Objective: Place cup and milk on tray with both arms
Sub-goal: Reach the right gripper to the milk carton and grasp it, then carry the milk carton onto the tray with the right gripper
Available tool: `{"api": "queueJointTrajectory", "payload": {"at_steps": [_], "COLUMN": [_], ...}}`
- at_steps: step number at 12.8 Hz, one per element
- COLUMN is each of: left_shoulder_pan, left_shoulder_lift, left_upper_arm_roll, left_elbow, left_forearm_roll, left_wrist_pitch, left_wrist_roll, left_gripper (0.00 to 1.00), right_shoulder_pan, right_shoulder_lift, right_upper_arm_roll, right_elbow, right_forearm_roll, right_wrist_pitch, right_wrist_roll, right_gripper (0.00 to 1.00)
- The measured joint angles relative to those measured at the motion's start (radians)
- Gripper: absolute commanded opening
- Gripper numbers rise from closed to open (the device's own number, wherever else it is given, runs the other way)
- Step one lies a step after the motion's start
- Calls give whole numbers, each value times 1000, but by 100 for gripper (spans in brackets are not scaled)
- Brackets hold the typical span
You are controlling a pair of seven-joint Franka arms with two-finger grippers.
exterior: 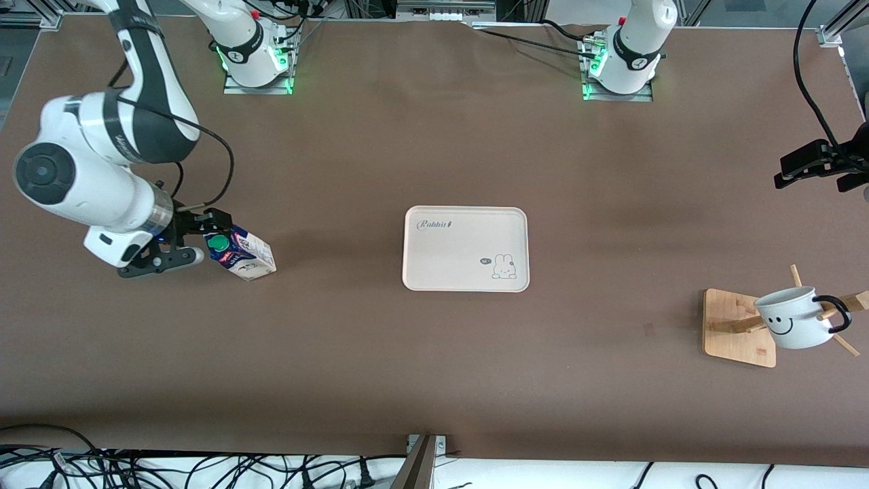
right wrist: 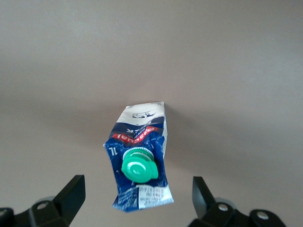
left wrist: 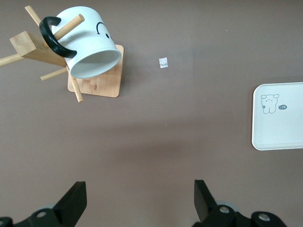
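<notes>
The milk (exterior: pixel 243 255) is on the table at the right arm's end, with its green cap toward my right gripper (exterior: pixel 201 239). That gripper is open, and in the right wrist view (right wrist: pixel 137 188) its fingers stand wide on either side of the carton's (right wrist: pixel 139 156) capped top without touching it. The cup (exterior: pixel 793 318) hangs tilted on a wooden rack peg at the left arm's end; it also shows in the left wrist view (left wrist: pixel 92 49). My left gripper (exterior: pixel 815 166) is open and empty (left wrist: pixel 139 189), up over that end of the table. The tray (exterior: pixel 448 268) lies empty mid-table.
The bamboo rack's square base (exterior: pixel 730 326) and its sticking-out pegs (exterior: pixel 848 302) surround the cup. A small scrap (left wrist: pixel 163 62) lies on the brown table between rack and tray (left wrist: pixel 279 132). Cables run along the table's near edge.
</notes>
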Motion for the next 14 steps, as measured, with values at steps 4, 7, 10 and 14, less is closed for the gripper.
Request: {"api": "queueJointTrajectory", "payload": {"at_steps": [4,7,10,14], "left_shoulder_pan": [0,-2,-1,2], "left_shoulder_lift": [0,1,23,30], "left_upper_arm_roll": [0,-7,-11,-12], "left_elbow": [0,0,0,0], "left_forearm_roll": [0,0,0,-3], "left_wrist_pitch": [0,0,51,94], "left_wrist_roll": [0,0,0,0], "left_gripper": [100,100,100,100], "right_shoulder_pan": [0,0,-1,48], "right_shoulder_lift": [0,-3,-14,-18], "right_upper_arm_roll": [0,0,-1,2], "right_elbow": [-139,-157,-142,-33], "right_forearm_roll": [0,0,11,128], "right_wrist_pitch": [140,154,154,33], "right_wrist_roll": [-5,-5,-5,72], "right_gripper": [68,35,34,34]}}
